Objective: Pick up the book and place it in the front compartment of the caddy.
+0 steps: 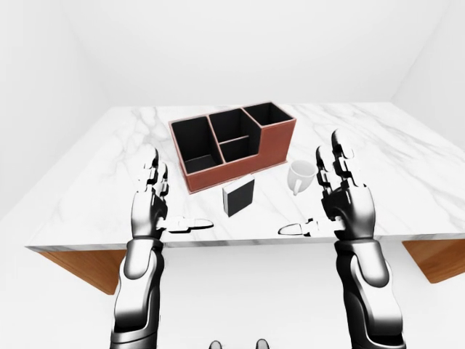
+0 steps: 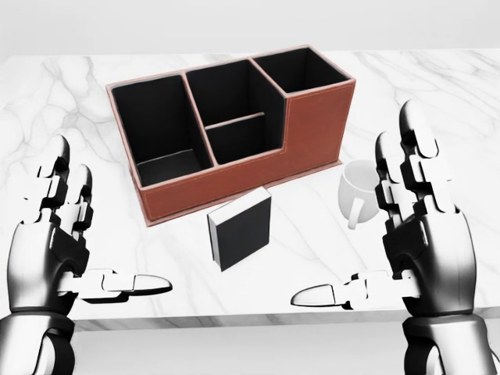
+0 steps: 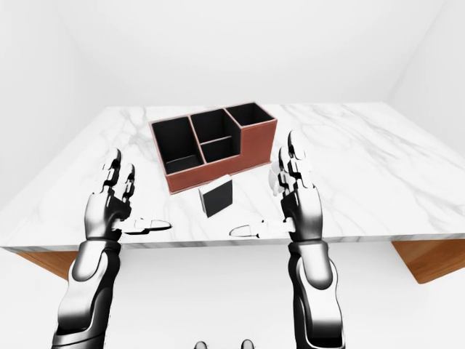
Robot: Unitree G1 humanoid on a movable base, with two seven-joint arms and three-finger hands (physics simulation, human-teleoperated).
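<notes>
Glossy chrome-grey segmented arms, three-fingered left robot hand [image 2: 58, 242] and right robot hand [image 2: 418, 234]

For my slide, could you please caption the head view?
Both open hands, left and right, hover near a standing book, caddy and mug.

Surface: you are looking at a white marble table [image 2: 437, 86] with grey veining.
Caddy: a brown caddy [image 2: 312, 137] is sitting on it.
Book: a black book [image 2: 241, 229] is standing upright just beside the caddy.
Mug: a white mug [image 2: 359, 191] is resting near the caddy.
</notes>
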